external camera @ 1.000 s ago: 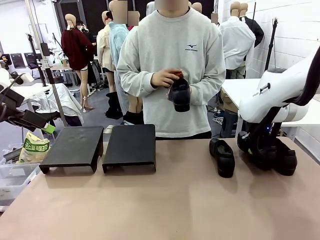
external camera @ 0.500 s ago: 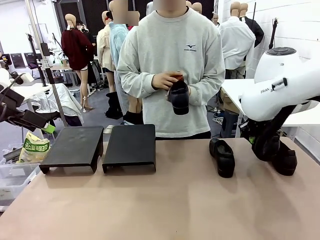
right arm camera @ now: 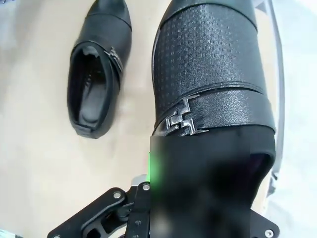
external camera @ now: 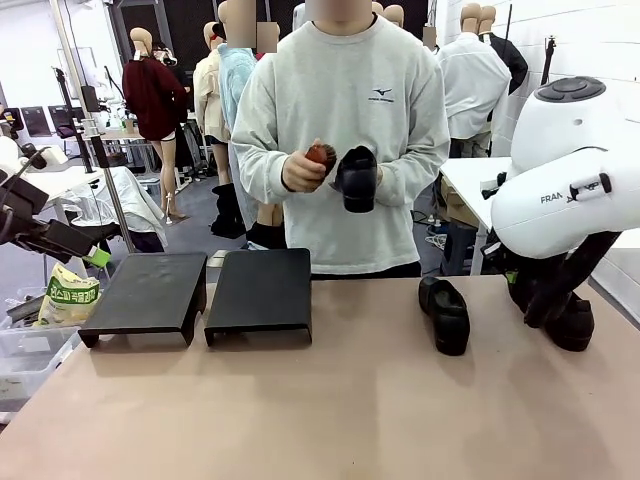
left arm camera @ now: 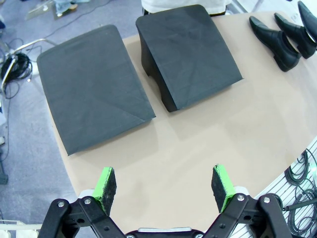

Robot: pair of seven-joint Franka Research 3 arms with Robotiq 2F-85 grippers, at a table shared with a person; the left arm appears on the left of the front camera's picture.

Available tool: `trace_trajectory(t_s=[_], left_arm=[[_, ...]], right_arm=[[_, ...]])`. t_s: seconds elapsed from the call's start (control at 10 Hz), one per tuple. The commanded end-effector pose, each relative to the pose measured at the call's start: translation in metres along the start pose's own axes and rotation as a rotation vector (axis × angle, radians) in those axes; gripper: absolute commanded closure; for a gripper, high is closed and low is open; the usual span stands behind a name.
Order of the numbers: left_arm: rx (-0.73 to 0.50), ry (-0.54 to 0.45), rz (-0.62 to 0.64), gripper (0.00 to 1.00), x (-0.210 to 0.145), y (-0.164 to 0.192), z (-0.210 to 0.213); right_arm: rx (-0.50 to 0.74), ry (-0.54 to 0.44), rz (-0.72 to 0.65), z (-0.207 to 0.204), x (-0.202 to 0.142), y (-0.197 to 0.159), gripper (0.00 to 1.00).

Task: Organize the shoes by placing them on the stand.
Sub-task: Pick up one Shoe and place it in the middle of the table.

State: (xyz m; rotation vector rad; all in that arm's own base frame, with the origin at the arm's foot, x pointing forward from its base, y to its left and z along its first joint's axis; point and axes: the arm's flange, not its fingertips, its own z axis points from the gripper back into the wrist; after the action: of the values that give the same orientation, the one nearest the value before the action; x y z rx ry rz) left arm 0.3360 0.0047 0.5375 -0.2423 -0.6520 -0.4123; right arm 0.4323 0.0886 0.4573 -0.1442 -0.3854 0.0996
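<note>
Right arm swung up and rightward; person's hand (external camera: 300,170) rose. Front: right gripper (external camera: 546,300) clamped on black glossy buckled shoe (external camera: 575,322), right edge; second black shoe (external camera: 445,315) centre-right on table; person holds third black shoe (external camera: 357,178); two black slab stands (external camera: 150,288) left. Left wrist: left gripper (left arm camera: 164,184) fingers spread, bottom. Right wrist: buckled shoe right, second black shoe upper left.

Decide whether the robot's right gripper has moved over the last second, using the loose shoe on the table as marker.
Yes. The right gripper has shifted to the right, widening its gap from the loose shoe, which stayed put.
</note>
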Motion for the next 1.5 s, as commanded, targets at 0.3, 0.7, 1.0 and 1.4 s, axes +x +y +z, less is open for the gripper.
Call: trace_trajectory(t_s=[0.3,0.7,1.0,1.4], left_arm=[[-0.008,-0.002,-0.004,0.0,-0.001,0.002,0.0],[-0.008,-0.002,-0.004,0.0,-0.001,0.002,0.0],[-0.008,-0.002,-0.004,0.0,-0.001,0.002,0.0],[-0.008,-0.002,-0.004,0.0,-0.001,0.002,0.0]], right_arm=[[-0.166,0.021,-0.138,0.021,-0.003,0.036,1.0],[-0.058,-0.006,-0.135,0.094,-0.042,0.108,1.0],[0.113,0.062,-0.118,0.097,-0.041,0.167,1.0],[0.204,0.246,-0.097,0.062,-0.045,0.222,1.0]])
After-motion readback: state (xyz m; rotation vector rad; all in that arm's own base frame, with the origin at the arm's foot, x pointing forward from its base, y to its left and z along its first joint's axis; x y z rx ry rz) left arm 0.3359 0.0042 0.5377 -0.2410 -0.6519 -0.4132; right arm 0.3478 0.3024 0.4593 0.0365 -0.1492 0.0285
